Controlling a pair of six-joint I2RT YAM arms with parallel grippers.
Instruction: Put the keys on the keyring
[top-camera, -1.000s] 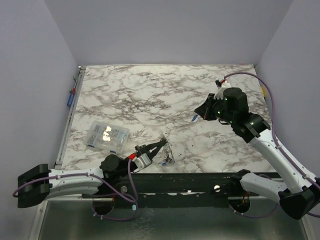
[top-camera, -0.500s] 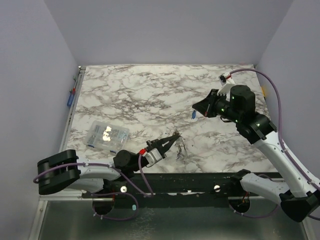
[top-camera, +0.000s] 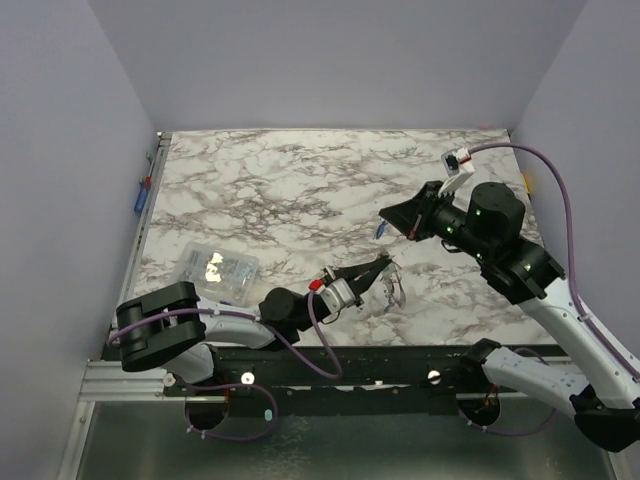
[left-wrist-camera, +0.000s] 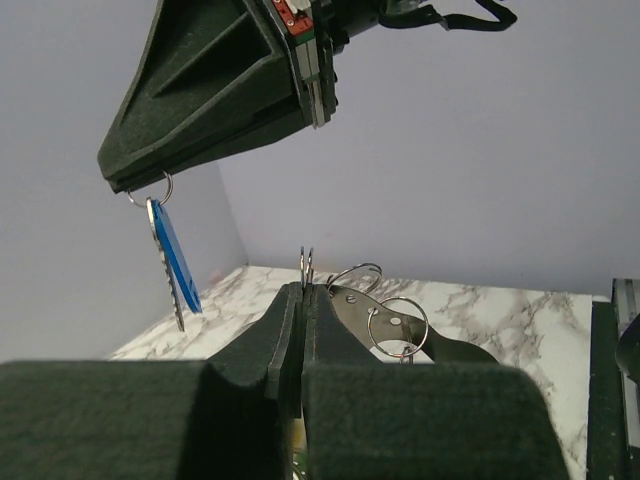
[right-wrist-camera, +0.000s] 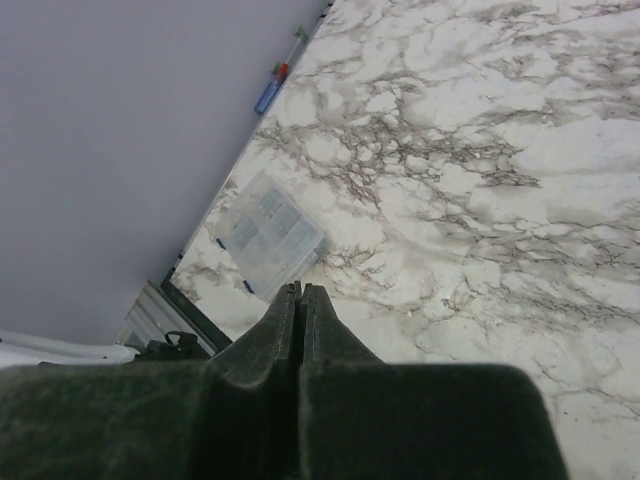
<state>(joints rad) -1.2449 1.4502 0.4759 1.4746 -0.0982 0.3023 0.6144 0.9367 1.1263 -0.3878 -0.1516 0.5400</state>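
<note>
Blue key (left-wrist-camera: 172, 262) just beneath right gripper (left-wrist-camera: 133, 180)

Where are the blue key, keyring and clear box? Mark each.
blue key (left-wrist-camera: 172, 262): left wrist view, middle of its blue tag.
keyring (left-wrist-camera: 371, 318): left wrist view, left side of its wire loop.
clear box (right-wrist-camera: 270, 235): right wrist view, middle of lid.

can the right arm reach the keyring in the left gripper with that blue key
Probably yes. The right gripper dangles the blue key in open air, close above the keyring pinched in the left gripper. Nothing shows between them, and both grippers are shut on their loads.
</note>
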